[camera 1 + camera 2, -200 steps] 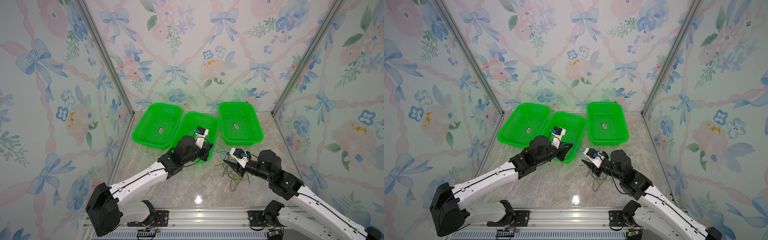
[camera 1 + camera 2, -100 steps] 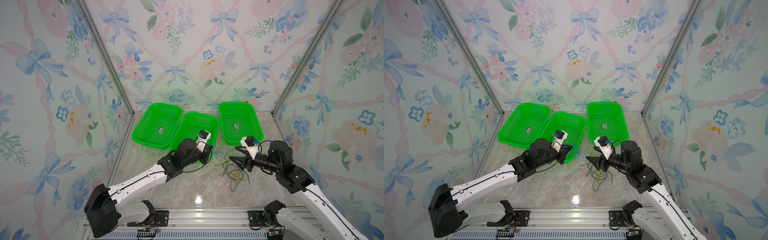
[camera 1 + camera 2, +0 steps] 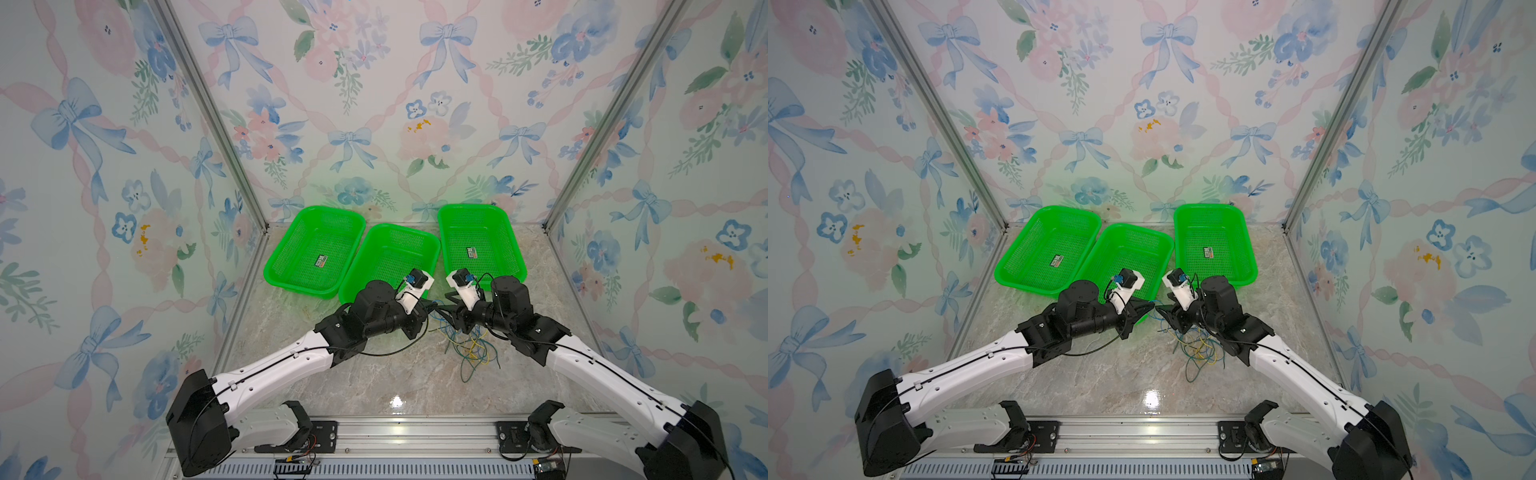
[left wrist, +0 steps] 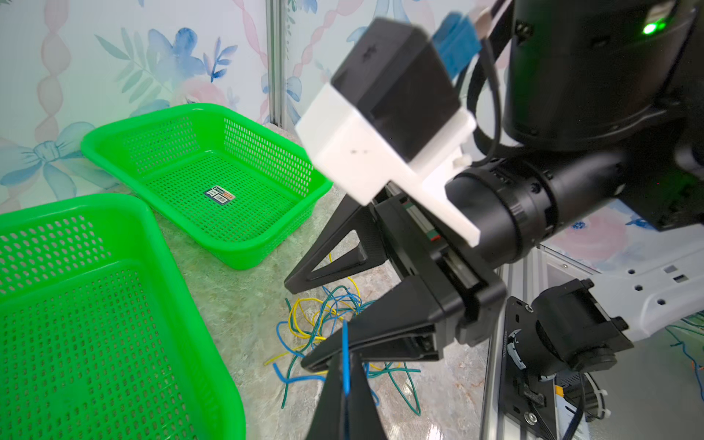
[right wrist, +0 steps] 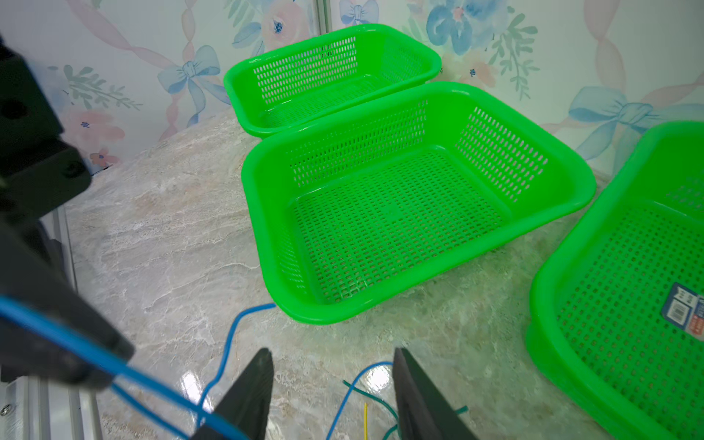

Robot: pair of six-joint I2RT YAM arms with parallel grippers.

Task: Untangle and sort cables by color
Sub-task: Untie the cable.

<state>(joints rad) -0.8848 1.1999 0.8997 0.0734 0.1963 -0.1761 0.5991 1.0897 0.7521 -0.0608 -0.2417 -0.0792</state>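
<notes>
Marble-patterned tabletop (image 3: 365,374) boxed by floral wallpaper (image 3: 374,104), with three green baskets (image 3: 299,290) in a row across the upper middle of both top views. Just below the middle basket (image 3: 399,227), at frame centre: left gripper (image 3: 433,307) pinched fully closed on one blue cable (image 4: 345,354), facing right gripper (image 3: 451,311) at close range, fingers (image 5: 249,396) of the latter parted and gripping nothing, blue strand running just beside one of them in the right wrist view. Other cables (image 3: 471,353), yellow, blue and dark green, tangled loose on the marble just right of centre, below the right gripper, outside every basket.
</notes>
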